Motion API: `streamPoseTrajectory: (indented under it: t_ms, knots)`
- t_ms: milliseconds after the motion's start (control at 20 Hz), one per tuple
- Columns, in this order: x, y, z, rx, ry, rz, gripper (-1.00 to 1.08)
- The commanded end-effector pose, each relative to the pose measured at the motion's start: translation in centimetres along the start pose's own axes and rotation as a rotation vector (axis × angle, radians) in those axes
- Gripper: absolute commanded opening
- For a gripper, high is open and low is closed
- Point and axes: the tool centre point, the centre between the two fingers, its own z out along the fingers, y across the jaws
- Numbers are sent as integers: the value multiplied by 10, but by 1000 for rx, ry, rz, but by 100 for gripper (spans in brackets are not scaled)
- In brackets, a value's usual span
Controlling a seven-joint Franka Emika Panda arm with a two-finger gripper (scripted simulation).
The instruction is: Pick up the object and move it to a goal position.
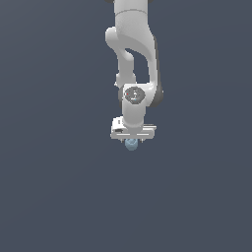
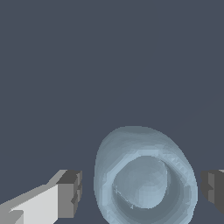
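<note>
Pale blue-grey object (image 2: 144,179) sits between the wide-spread fingers (image 2: 69,192), touching neither.

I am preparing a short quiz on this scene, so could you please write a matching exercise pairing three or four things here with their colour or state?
Things:
1. object
2. gripper
3. finger pads
4. arm

Descriptions:
A. dark grey
B. white, reaching down from the top of the exterior view
C. pale blue-grey with a hollow centre
D. open, one finger on each side of the object

Pairs: 1-C, 2-D, 3-A, 4-B
</note>
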Motion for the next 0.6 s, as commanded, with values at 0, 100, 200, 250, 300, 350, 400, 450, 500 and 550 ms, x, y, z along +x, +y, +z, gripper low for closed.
streamPoseTrajectory:
  t_ms: [0,100,200,250,300,350,400,450,500,550]
  knots:
    - [0,0,10,-1,0,0,100]
    - [0,0,15,-1,0,0,100]
    - [0,0,17,-1,0,0,100]
    - [1,0,17,-1,0,0,100]
    - [1,0,17,-1,0,0,-100]
    - [1,0,17,-1,0,0,-100]
    - [1,0,17,-1,0,0,-100]
    - [1,0,17,-1,0,0,-100]
    - [1,0,17,-1,0,0,-100]
    - [1,0,17,-1,0,0,-100]
